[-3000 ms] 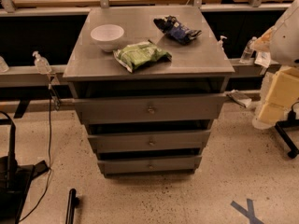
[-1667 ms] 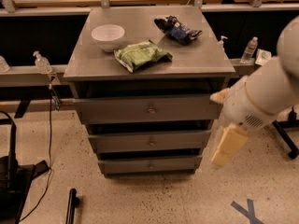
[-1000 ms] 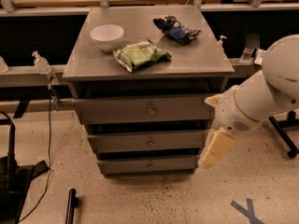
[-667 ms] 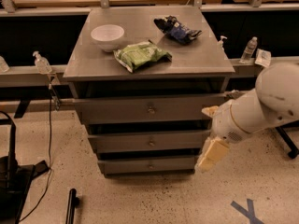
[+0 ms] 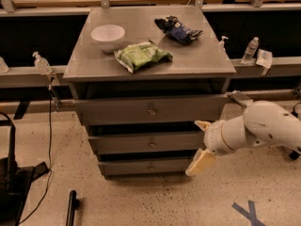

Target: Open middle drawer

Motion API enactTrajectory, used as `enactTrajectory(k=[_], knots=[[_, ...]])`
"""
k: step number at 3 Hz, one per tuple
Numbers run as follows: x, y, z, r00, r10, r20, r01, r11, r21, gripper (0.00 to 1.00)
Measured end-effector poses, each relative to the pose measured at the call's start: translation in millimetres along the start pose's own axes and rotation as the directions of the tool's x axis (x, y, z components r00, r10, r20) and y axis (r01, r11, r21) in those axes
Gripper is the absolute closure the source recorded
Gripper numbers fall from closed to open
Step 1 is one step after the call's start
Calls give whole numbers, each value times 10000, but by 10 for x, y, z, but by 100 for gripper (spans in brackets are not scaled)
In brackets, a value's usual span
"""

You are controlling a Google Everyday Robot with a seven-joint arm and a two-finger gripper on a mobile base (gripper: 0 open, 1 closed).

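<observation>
The grey cabinet [image 5: 149, 62] has three drawers. The middle drawer [image 5: 127, 143] is a wide, shallow grey front with a small round knob [image 5: 152, 144] at its centre; it sits almost flush between the top drawer [image 5: 117, 111] and the bottom drawer [image 5: 131, 166]. My gripper [image 5: 200, 144] is on the white arm that comes in from the right. It is open and empty, with cream fingers [image 5: 201, 162] spread one above the other. It is level with the middle drawer's right end, well to the right of the knob.
On the cabinet top lie a white bowl [image 5: 108, 34], a green chip bag [image 5: 142, 55] and a dark blue bag [image 5: 178, 30]. Bottles [image 5: 251, 50] stand on the rail behind. Black cables and a stand [image 5: 11, 173] are on the floor at left. A blue tape cross [image 5: 248, 213] marks the floor.
My arm has swung in from the right and come lower and closer to the cabinet, so the gripper is now at the middle drawer's right end. The drawers have not moved.
</observation>
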State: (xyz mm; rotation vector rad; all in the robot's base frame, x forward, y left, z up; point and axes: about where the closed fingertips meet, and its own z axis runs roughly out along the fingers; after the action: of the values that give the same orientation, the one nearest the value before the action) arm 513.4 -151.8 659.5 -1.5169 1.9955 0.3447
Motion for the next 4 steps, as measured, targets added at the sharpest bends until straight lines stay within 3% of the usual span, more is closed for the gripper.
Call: enactTrajectory(k=[1, 2, 3, 4], knots=[[118, -75, 189, 9998, -166, 84, 166, 9998, -64, 0], [515, -151, 634, 9955, -160, -936, 166, 9998, 57, 0], [814, -283, 1202, 9760, -401, -2139, 516, 9975, 485, 0], [687, -509, 1352, 9733, -653, -2198, 914, 9897, 1106, 0]])
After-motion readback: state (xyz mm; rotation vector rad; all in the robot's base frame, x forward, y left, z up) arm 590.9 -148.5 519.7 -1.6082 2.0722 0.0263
